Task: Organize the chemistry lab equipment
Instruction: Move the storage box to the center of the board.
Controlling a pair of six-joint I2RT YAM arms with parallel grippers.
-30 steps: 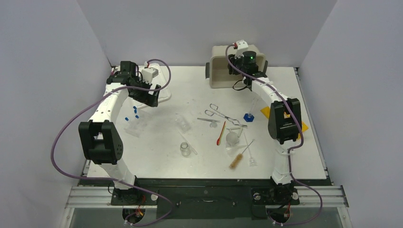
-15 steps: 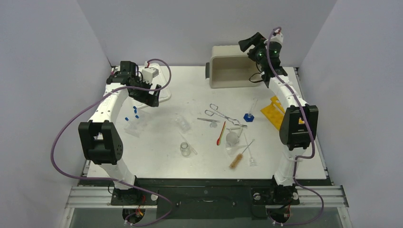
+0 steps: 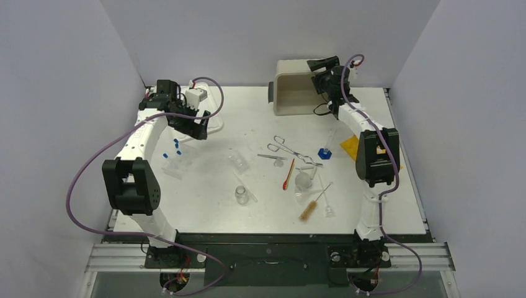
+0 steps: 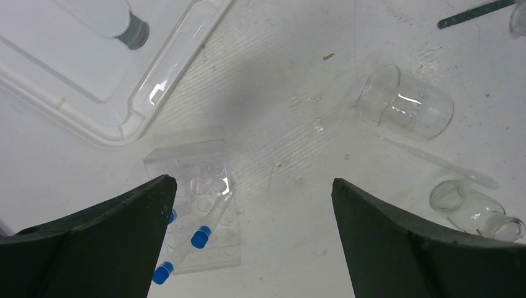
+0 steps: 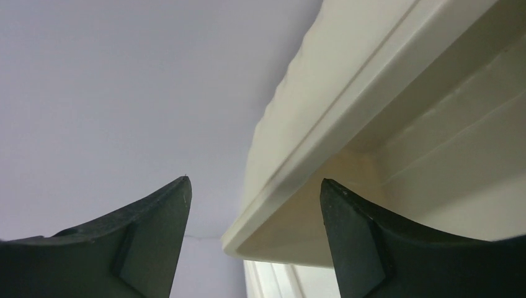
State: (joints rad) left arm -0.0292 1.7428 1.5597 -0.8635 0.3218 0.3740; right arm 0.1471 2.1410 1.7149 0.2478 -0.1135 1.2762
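Note:
My left gripper [image 3: 197, 131] [image 4: 254, 186] hangs open over the table's left side, nothing between its fingers. Below it a clear tube rack [image 4: 198, 180] [image 3: 176, 162] holds blue-capped tubes [image 4: 200, 237]. Further right lie a tipped glass beaker [image 4: 406, 108] [image 3: 239, 161], a small vial [image 4: 474, 210] and a clear pipette [image 4: 437, 162]. In the top view, mid-table, are forceps [image 3: 289, 149], tweezers [image 3: 273, 157], a green-and-red spatula [image 3: 289, 174], a round flask [image 3: 303, 180] and a brush [image 3: 312, 206]. My right gripper [image 3: 318, 64] [image 5: 254, 192] stands open, its fingers straddling the beige tub's rim [image 5: 291, 186].
The beige tub [image 3: 296, 90] lies on its side at the back. Its white lid [image 4: 87, 68] [image 3: 213, 110] rests at the back left, behind my left arm. A yellow rack [image 3: 349, 146] sits half under the right arm, a clear measuring cylinder with a blue base [image 3: 324, 153] beside it.
The right jaws have opened wide. The right wrist swung up and to the right, then came back to the tub's far right corner. The left arm has not moved.

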